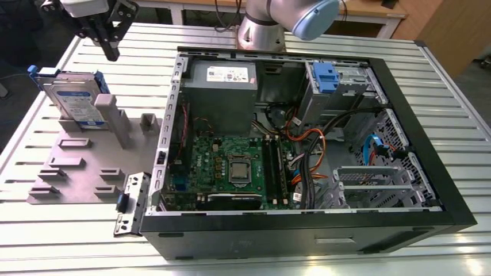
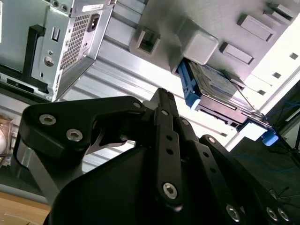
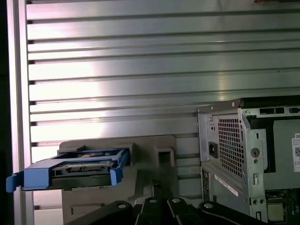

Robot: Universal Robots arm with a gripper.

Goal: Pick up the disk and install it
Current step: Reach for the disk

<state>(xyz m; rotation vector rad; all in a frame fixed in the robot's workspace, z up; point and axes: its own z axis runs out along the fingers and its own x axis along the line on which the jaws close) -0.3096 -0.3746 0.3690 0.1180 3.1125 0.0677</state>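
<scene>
The disk (image 1: 73, 102) stands on edge in a slot of the grey fixture plate (image 1: 77, 167), at the exterior view's left, beside the open computer case (image 1: 307, 224). It is silver-grey with a white-and-blue label and a blue plastic bracket. My gripper (image 1: 112, 53) hangs in the air above and just behind the disk, apart from it. Its black fingers are shut together to a point with nothing between them. The disk (image 2: 211, 89) and the gripper (image 2: 161, 93) are in the second wrist view. The first wrist view also has the disk (image 3: 79, 168) beyond the gripper (image 3: 156, 187).
The case lies open on a slatted aluminium table (image 1: 429, 86). Inside are a motherboard (image 1: 234, 167), a grey power-supply box (image 1: 221, 75), cables, and a blue latch with a metal cage (image 1: 326, 77). A loose metal bracket (image 1: 132, 201) lies by the case's near corner.
</scene>
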